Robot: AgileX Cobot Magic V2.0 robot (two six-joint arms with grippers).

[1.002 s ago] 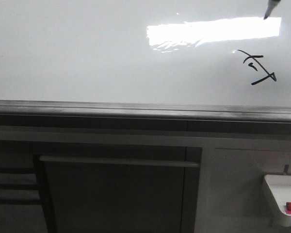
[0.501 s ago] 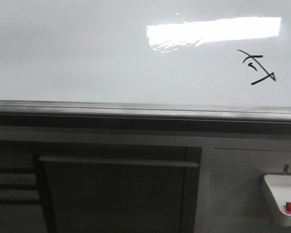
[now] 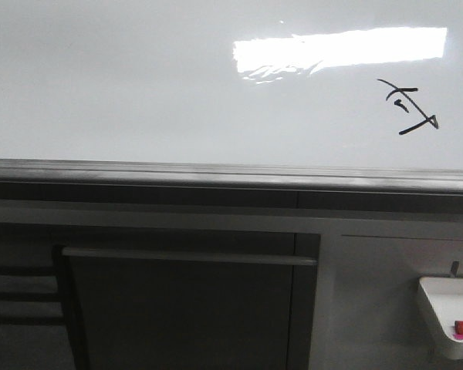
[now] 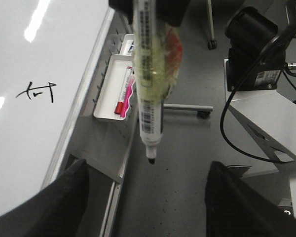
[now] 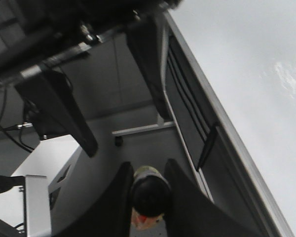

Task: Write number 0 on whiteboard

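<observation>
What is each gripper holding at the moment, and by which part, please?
The right gripper is shut on the marker, at its taped barrel, far from the tip; the left gripper is open and holds nothing.

Front view: we see none of our own body. Left wrist view: left tool (image 4: pixel 148 207) shows two broad matte black fingers (image 4: pixel 64 197), rounded outer edges, plain surfaces, no markings we can read. Black housing at top edge. Right wrist view: right tool (image 5: pixel 149 195) has two dark, smooth, curved fingers (image 5: pixel 119 197), close together. Black bracket above them, blurred; small bright screws or fittings along it.
</observation>
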